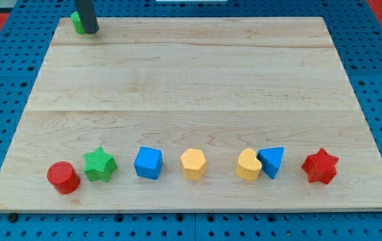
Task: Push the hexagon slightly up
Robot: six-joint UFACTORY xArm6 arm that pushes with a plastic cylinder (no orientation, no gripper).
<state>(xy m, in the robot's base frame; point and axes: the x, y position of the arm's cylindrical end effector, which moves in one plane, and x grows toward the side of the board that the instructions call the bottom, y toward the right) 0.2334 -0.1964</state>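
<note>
The yellow hexagon (pixel 193 163) sits near the view's bottom, in the middle of a row of blocks on the wooden board (pixel 191 80). My tip (pixel 91 31) is at the view's top left corner of the board, far from the hexagon. It stands right next to a small green block (pixel 76 22), which the rod partly hides. The hexagon has a blue cube (pixel 148 163) on its left and a yellow heart (pixel 248 165) on its right, both apart from it.
The bottom row also holds a red cylinder (pixel 63 177), a green star (pixel 99 164), a blue triangle (pixel 271 161) touching the yellow heart, and a red star (pixel 320 166). A blue pegboard (pixel 378 80) surrounds the board.
</note>
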